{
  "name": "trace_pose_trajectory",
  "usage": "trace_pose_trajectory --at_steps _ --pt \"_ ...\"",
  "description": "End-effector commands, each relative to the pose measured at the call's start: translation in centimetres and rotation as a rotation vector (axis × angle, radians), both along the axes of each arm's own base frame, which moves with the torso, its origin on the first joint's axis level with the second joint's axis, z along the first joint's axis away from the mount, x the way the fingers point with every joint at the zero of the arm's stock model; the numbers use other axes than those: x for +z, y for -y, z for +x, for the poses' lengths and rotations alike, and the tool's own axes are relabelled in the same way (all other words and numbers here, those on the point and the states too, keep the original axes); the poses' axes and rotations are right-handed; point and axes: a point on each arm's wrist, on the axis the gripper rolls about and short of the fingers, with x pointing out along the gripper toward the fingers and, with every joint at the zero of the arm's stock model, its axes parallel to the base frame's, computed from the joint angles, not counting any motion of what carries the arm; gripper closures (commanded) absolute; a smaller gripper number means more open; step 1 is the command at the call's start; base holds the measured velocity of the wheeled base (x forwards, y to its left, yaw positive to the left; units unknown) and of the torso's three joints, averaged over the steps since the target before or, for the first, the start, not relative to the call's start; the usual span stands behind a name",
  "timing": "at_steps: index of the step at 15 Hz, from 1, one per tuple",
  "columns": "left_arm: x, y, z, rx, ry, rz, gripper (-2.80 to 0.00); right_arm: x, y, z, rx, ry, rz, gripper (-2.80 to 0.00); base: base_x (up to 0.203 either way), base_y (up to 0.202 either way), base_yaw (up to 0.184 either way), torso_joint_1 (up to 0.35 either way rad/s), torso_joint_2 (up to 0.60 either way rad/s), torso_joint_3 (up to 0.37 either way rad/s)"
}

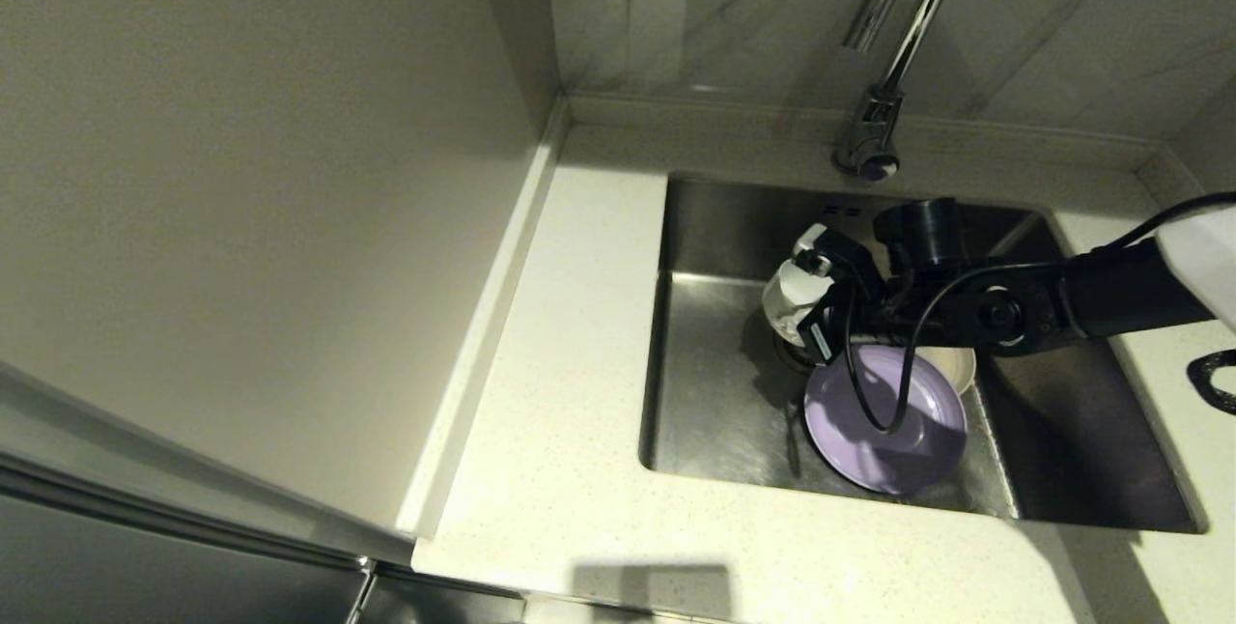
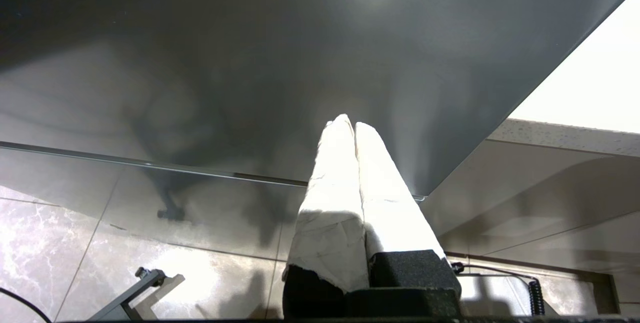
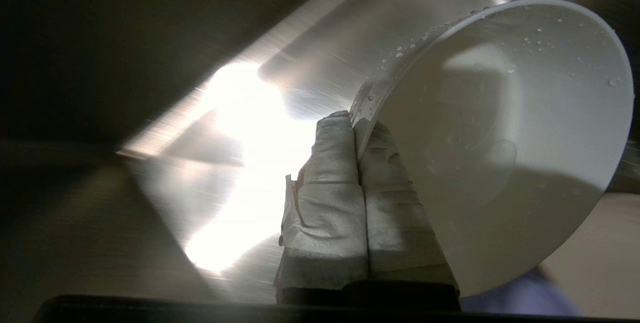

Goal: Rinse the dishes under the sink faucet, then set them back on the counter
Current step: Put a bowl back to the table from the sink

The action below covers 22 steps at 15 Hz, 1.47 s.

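My right gripper reaches into the steel sink and is shut on the rim of the white bowl, held tilted above the basin floor. In the right wrist view the taped fingertips pinch the wet bowl at its edge. The lavender plate lies in the sink below the arm, with the beige plate partly hidden under it. The chrome faucet rises behind the basin. My left gripper is shut, parked off the counter, out of the head view.
The speckled counter wraps the sink on the left and front. A beige wall panel stands along the counter's left. A black ring-shaped object sits at the right edge.
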Motion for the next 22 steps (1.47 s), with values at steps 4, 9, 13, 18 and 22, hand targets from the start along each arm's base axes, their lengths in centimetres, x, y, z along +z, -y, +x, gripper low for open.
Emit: trace_pose_trajectory --at_steps 4,9,13,18,22 --pt "0.0 0.0 0.0 0.000 0.002 -0.001 0.00 6.9 -2.1 -4.1 0.018 -0.288 0.590 0.00 0.000 0.000 0.000 0.000 0.00 0.000" --pt "0.0 0.0 0.0 0.000 0.002 -0.001 0.00 14.3 -2.1 -4.5 -0.104 -0.751 1.199 0.00 0.000 0.000 0.000 0.000 0.00 0.000" --pt "0.0 0.0 0.0 0.000 0.002 -0.001 0.00 18.3 1.4 -3.1 -0.186 -1.136 1.558 0.00 0.000 0.000 0.000 0.000 0.00 0.000" --pt "0.0 0.0 0.0 0.000 0.002 -0.001 0.00 20.4 4.2 -2.4 -0.153 -1.337 1.760 0.00 0.000 0.000 0.000 0.000 0.00 0.000" --pt "0.0 0.0 0.0 0.000 0.002 -0.001 0.00 18.9 5.8 -1.6 -0.176 -1.372 1.770 0.00 0.000 0.000 0.000 0.000 0.00 0.000"
